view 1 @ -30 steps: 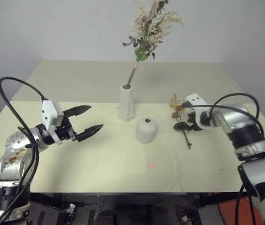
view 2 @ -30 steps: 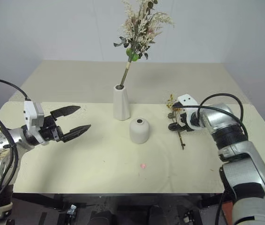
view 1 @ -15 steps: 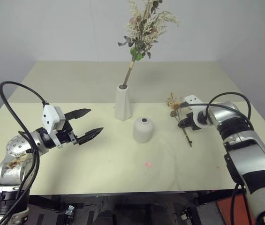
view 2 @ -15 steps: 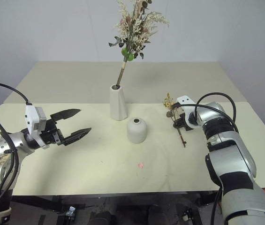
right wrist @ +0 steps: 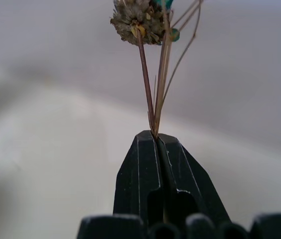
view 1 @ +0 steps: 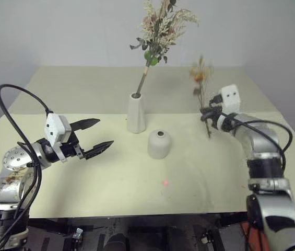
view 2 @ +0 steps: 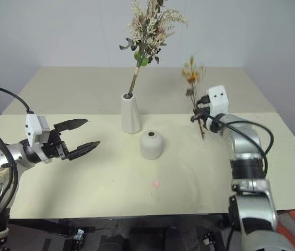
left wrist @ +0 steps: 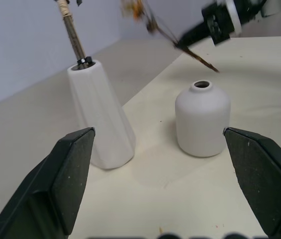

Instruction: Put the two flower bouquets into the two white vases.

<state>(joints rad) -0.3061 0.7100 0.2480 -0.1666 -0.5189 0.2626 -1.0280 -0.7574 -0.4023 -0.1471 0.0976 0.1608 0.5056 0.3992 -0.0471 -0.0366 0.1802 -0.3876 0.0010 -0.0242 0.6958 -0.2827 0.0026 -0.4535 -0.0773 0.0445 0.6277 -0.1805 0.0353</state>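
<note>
The right gripper [right wrist: 156, 137] is clamped tight on the stems of the thin sprig [view 1: 201, 78], which stands roughly upright above the table [view 1: 84, 94], its flower head up and its stem end hanging below the fingers [right wrist: 138, 169]. It hangs to the right of both vases and well apart from them, at about the height of the tall vase's mouth. From the head views it is hard to tell how much stem sticks out below the grip; the left wrist view suggests a fair length. The left gripper [view 1: 96, 134] hovers over the left part of the table with its jaws spread wide and nothing between them, pointing toward the vases. The tall vase [view 1: 136, 113] already carries the bushy bunch [view 1: 160, 31], its stalk leaning rightward out of the neck. Just in front and to the right of it, the short vase [view 1: 158, 144] stands upright with its small top hole bare. So the task looks about half done: one bouquet is placed, the second is picked up and off the table. What is left, as I judge it, is to carry the sprig over the short vase, line the stem end up with that narrow hole, lower it in, and let go.
</note>
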